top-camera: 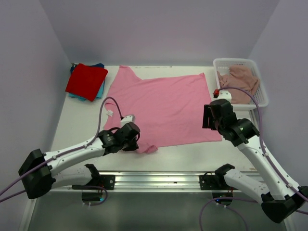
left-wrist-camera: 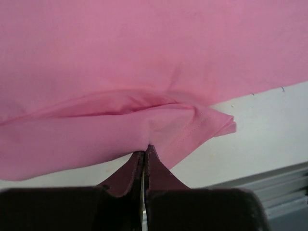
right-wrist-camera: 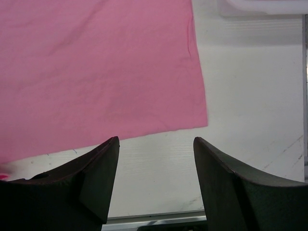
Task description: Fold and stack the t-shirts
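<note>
A bright pink t-shirt (top-camera: pixel 163 108) lies spread flat in the middle of the table. My left gripper (top-camera: pixel 136 142) sits at its near left sleeve (left-wrist-camera: pixel 192 127). In the left wrist view the jaws are shut, and the left gripper (left-wrist-camera: pixel 144 152) pinches the sleeve's edge, where the cloth puckers. My right gripper (top-camera: pixel 208 118) hangs open over bare table by the shirt's near right corner (right-wrist-camera: pixel 199 120), nothing between its fingertips (right-wrist-camera: pixel 156 140). A folded red t-shirt (top-camera: pixel 86 81) rests on a teal-blue one (top-camera: pixel 73 95) at the back left. A dusty-pink t-shirt (top-camera: pixel 240 79) lies in the basket.
The white mesh basket (top-camera: pixel 259 72) stands at the back right, close behind the right arm. A metal rail (top-camera: pixel 159 180) runs along the near table edge between the arm bases. Walls close the table on three sides.
</note>
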Robot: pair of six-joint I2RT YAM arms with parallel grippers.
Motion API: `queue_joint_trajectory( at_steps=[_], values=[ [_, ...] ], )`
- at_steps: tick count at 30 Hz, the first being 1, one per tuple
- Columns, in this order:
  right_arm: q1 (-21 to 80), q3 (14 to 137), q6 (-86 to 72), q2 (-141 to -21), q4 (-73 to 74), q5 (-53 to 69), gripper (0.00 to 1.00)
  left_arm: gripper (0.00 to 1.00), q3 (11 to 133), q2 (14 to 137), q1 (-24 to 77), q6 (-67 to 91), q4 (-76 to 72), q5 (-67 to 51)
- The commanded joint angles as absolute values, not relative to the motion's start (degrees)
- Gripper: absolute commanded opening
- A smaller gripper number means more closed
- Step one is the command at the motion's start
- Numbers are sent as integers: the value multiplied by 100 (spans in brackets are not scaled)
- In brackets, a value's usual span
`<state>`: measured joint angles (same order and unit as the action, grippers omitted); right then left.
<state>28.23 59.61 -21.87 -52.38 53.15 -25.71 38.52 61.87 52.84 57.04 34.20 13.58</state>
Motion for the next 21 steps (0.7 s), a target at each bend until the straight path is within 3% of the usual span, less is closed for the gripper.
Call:
queue_joint_trajectory(
  at_steps=[1,10,13,14,16,17,18,21],
  values=[
    [2856,5889,-2241,-5256,5291,-2435,67,0,3999,6749,4994,5011,2525,1548],
    [2848,5854,-2312,-5159,5317,-2355,68,4,4087,7418,4904,4588,1609,1494],
    [2856,5819,-2312,-5177,5291,-2312,68,23,4087,7313,4904,4518,1442,1538],
    [2848,5810,-2320,-5194,5274,-2294,68,41,4087,7243,4913,4474,1398,1529],
    [2856,5801,-2320,-5212,5265,-2268,68,67,4078,7137,4922,4482,1354,1652],
    [2856,5792,-2320,-5221,5256,-2250,68,94,4078,7024,4931,4474,1362,1696],
    [2856,5783,-2320,-5229,5247,-2233,68,100,4104,6996,4948,4465,1449,1731],
    [2856,5783,-2312,-5229,5247,-2241,68,100,4218,6978,4957,4430,1861,1592]
  ],
)
